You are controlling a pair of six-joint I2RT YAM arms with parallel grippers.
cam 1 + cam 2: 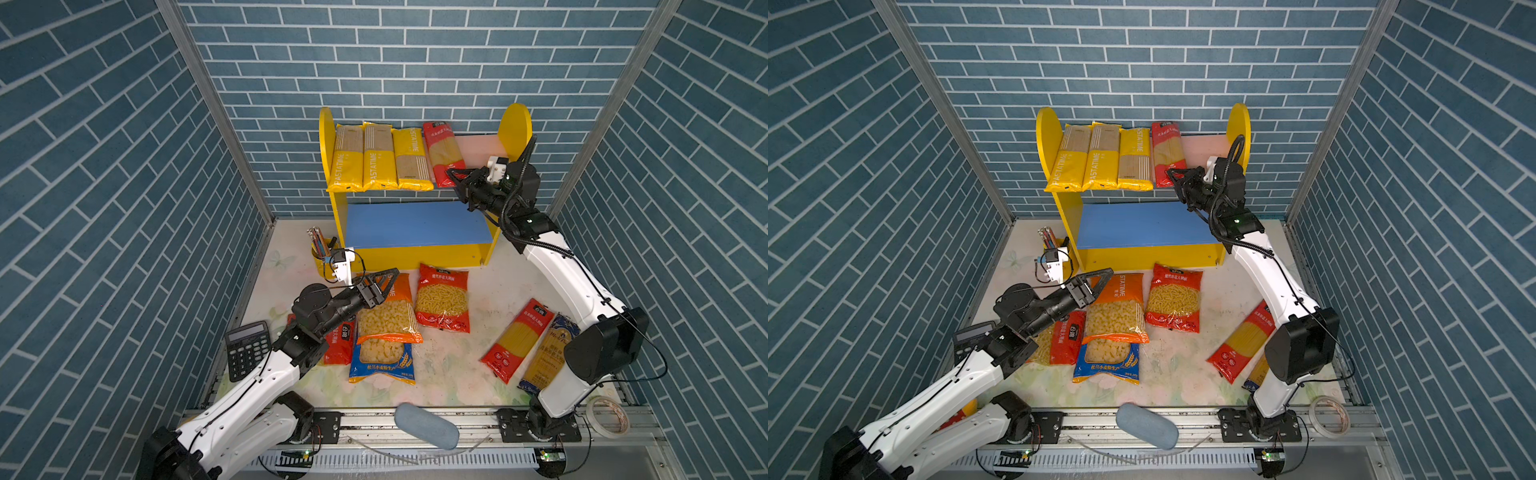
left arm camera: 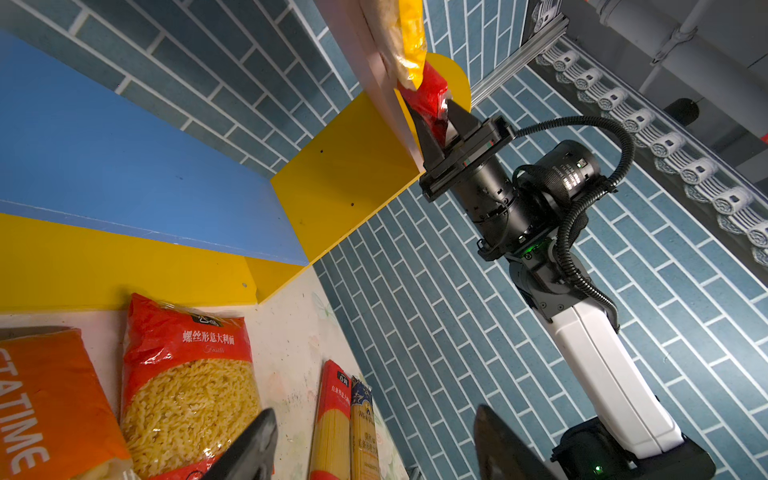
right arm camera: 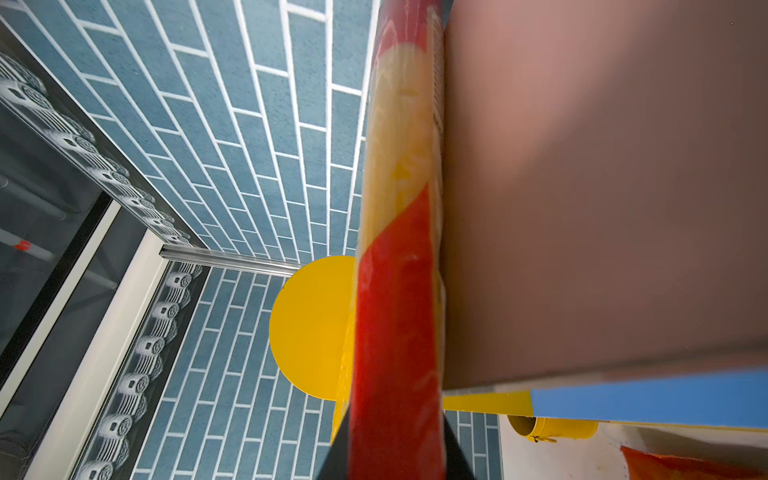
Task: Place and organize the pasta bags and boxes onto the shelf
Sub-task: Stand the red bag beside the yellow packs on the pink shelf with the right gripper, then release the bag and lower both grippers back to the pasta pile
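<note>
Red spaghetti pack (image 1: pixel 442 151), long and narrow with a clear window of pale strands, lies on the pink upper board (image 1: pixel 480 145) of the shelf (image 1: pixel 326 137), just beside three yellow packs (image 1: pixel 379 156). The right gripper (image 1: pixel 454 179) pinches its near red end, fingers narrow around the plastic. Down at the table (image 1: pixel 490 291), the left gripper (image 1: pixel 388 286) hangs with fingers wide, holding nothing, over the orange macaroni bag (image 1: pixel 388 318).

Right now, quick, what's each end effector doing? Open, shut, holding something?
Left end effector: open, holding nothing.
Right end effector: shut on the long red plastic spaghetti pack resting on the shelf's pink upper board.
</note>
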